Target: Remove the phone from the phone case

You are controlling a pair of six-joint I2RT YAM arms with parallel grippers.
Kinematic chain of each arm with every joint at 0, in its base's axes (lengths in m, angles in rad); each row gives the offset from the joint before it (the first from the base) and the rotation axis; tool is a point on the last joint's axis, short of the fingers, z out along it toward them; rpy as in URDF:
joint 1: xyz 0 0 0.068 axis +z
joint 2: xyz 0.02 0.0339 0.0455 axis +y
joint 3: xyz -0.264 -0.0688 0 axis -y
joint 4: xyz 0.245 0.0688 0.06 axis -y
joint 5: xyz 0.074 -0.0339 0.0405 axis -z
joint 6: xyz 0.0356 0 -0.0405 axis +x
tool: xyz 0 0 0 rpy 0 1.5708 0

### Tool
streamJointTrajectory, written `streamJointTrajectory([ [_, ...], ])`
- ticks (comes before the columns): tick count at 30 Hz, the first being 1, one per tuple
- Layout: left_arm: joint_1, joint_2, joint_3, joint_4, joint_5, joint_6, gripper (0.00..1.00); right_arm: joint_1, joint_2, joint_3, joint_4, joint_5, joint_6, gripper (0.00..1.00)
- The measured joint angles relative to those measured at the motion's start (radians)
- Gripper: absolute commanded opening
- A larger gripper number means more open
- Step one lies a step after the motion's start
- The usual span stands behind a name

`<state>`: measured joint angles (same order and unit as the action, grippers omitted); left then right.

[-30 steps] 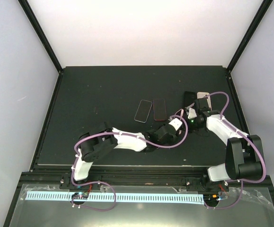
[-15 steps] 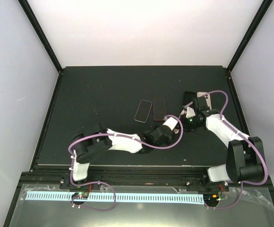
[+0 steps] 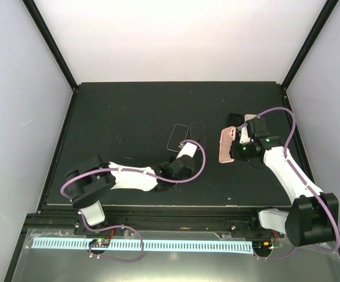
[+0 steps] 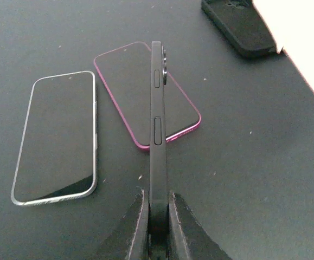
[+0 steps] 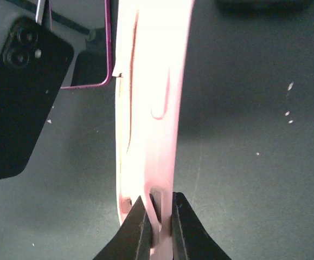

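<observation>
My left gripper (image 4: 157, 194) is shut on a black phone (image 4: 157, 108), held on edge above the table; it also shows in the right wrist view (image 5: 21, 97) with its two camera lenses. My right gripper (image 5: 157, 199) is shut on the wall of a pink phone case (image 5: 148, 108), which looks empty and stands on edge. In the top view the pink case (image 3: 226, 144) hangs at the right gripper (image 3: 238, 150), apart from the left gripper (image 3: 185, 147) to its left.
A silver-framed phone (image 4: 56, 138) and a magenta-framed phone (image 4: 146, 92) lie face up side by side under the left gripper. A black case (image 4: 238, 27) lies at the back right, next to another small item (image 3: 252, 119) near the table's right edge.
The two grippers were close together at the pink case. Now the left gripper has moved left with the black phone, and the pink case stays in the right gripper, apart from it.
</observation>
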<state>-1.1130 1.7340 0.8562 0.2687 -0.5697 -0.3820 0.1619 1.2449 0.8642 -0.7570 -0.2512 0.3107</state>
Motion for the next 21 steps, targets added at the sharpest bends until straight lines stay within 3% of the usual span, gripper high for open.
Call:
streamJointTrajectory([
  [7,-0.002,-0.183,-0.084,-0.067,-0.043,0.014,0.02,0.0,-0.066,0.031,0.013,0.051,-0.093,0.01],
  [13,0.007,-0.353,-0.145,-0.124,-0.145,0.123,0.02,-0.005,-0.113,0.053,0.042,-0.255,-0.376,0.01],
  [17,0.034,-0.375,-0.172,-0.166,-0.221,0.24,0.02,-0.005,-0.199,0.003,0.106,-0.407,-0.427,0.01],
  [21,0.08,-0.352,-0.187,-0.167,-0.281,0.373,0.02,-0.005,-0.262,-0.047,0.145,-0.456,-0.465,0.01],
])
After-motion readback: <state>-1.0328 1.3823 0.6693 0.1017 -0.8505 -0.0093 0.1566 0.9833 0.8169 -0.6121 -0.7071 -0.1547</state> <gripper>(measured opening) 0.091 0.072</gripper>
